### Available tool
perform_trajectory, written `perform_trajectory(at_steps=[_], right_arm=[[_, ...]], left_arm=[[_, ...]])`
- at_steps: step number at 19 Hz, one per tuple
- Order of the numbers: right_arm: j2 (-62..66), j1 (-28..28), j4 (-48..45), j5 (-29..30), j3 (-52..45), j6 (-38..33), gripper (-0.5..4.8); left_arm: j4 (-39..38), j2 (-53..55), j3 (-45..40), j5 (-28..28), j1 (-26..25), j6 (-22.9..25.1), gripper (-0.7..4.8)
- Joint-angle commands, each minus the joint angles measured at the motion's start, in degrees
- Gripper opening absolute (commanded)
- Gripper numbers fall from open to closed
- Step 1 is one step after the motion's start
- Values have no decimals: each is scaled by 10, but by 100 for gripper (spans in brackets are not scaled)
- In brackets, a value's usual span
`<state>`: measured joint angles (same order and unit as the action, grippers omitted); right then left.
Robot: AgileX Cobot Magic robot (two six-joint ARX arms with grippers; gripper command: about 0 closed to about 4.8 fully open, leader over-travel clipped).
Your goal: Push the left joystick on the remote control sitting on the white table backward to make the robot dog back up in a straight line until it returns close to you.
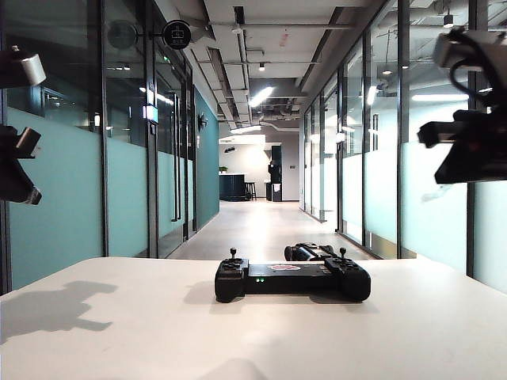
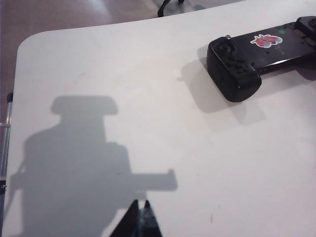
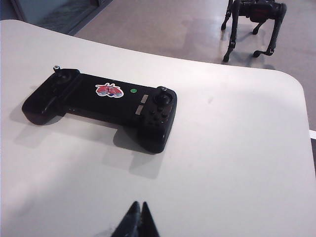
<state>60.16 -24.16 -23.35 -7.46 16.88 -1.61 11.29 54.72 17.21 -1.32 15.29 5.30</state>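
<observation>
Both grippers clenched, empty, above table (image 1: 119, 332): left gripper (image 2: 139, 217), right gripper (image 3: 137, 217). Controller (image 3: 106, 101) untouched; dog (image 3: 254, 19) on floor beyond.

The white table (image 1: 119, 332) lies bare around the remote control (image 1: 291, 279). Both the left gripper (image 2: 140, 217) and the right gripper (image 3: 137, 217) hang above, closed, with open air below.
</observation>
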Motion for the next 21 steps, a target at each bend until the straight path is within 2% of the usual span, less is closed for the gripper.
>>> perform_trajectory(at_steps=[1,11,15,21], right_arm=[[-52,-1,2,1,-18,2,-6],[-229,6,79,-1,-73,2,-6],[-297,41,119,3,-95,2,-6],[-397,126,133,47,-131,2,-6]], left_arm=[[3,-1,2,-2,0,-2,-5],[3,-1,2,-2,0,-2,-5],[4,-2,2,-2,0,-2,-5],[3,-1,2,-2,0,-2,-5]])
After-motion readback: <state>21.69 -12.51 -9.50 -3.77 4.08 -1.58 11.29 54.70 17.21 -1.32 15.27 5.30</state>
